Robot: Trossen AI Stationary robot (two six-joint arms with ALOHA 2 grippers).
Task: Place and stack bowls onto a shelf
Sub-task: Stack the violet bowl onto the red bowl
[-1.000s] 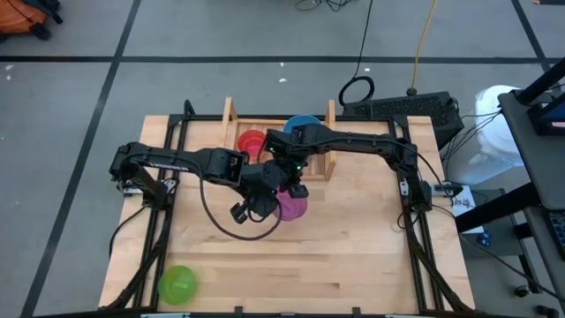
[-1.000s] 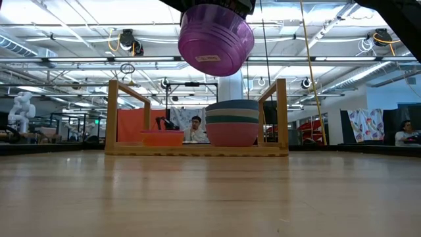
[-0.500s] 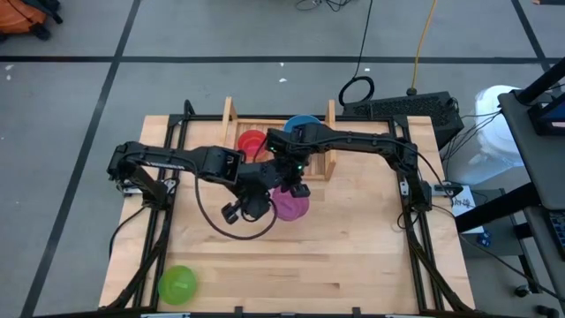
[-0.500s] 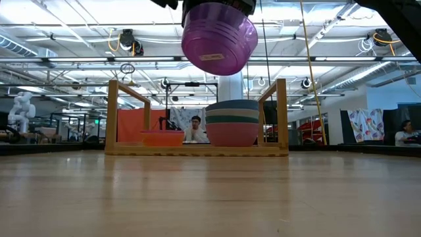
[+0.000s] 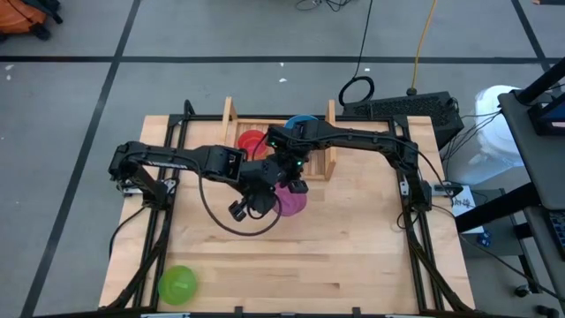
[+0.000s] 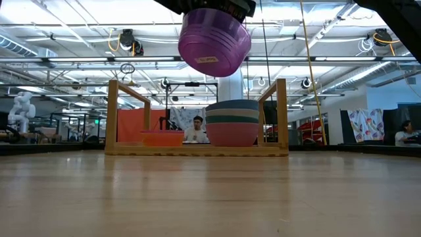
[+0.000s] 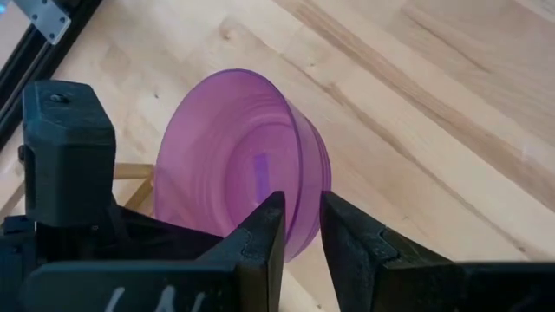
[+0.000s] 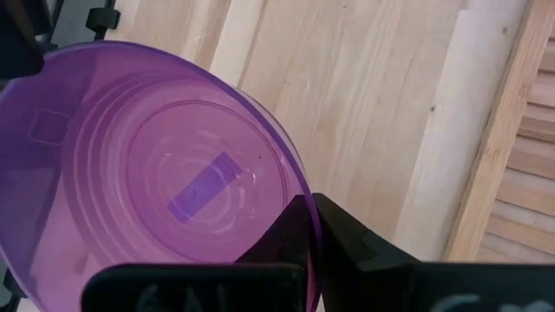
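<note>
Over the last second the purple bowl (image 6: pixel 214 41) had wobbled slightly in the air, lifting and then settling back to much the same height, while the left arm's cable loop swung beneath it in the high view. The bowl hung well above the tabletop (image 6: pixel 210 197), tilted, in front of the shelf (image 6: pixel 196 149) and not yet over it. Both grippers had it by the rim: the left gripper (image 7: pixel 301 227) was clamped on the wall with one finger inside and one outside, and the right gripper (image 8: pixel 310 227) was pinched on the rim from the opposite side. On the shelf, a stack topped by the blue bowl (image 6: pixel 233 105) filled the right half (teal and pink layers showed below it), and a red bowl (image 5: pixel 252 141) sat low in the left half. A green bowl (image 5: pixel 177 283) lay alone near the table's front left corner. This looked like a hand-over in mid-air, the bowl passing between arms before going to the shelf. The next move probably called for one gripper to let go cleanly, without tipping the bowl, so that the other could carry it back over the shelf and lower it onto a stack.
</note>
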